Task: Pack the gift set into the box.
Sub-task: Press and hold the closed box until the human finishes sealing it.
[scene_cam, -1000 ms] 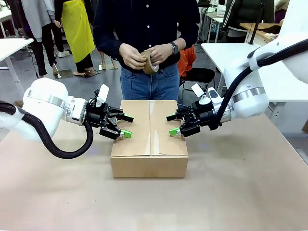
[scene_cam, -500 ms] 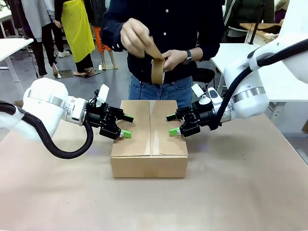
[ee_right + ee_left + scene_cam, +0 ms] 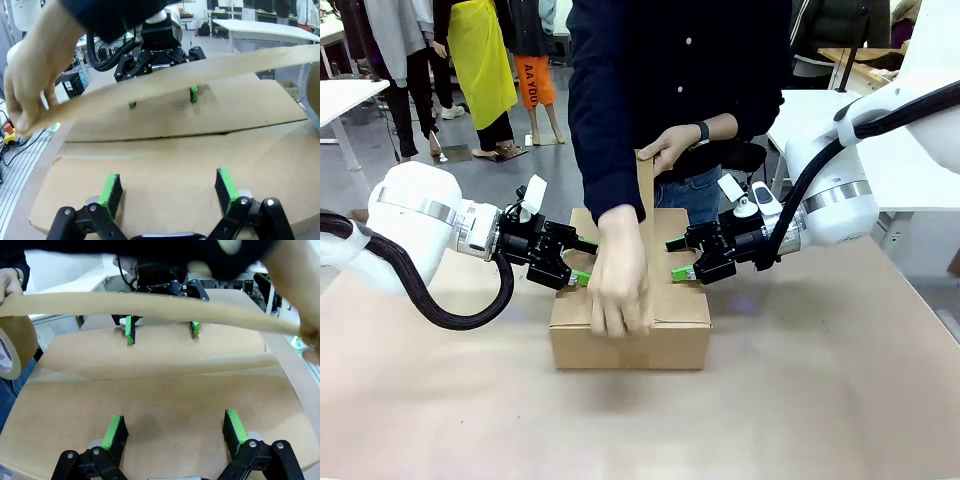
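Observation:
The brown cardboard box sits mid-table with its top flaps shut, and the gift set is hidden. My left gripper is open, its green pads down on the left flap. My right gripper is open on the right flap. A person leans over the box, stretching a strip of brown tape along the centre seam. One hand holds the strip's end just above the box's front edge. The other hand holds the tape roll above the far edge.
The table has a brown surface with open room in front of and beside the box. The person's arm and body hang over the middle of the box between my grippers. White tables and standing people are farther back.
The person leaned forward and drew the tape strip from chest height down over the seam to just above the box's front edge. Both arms stayed where they were.

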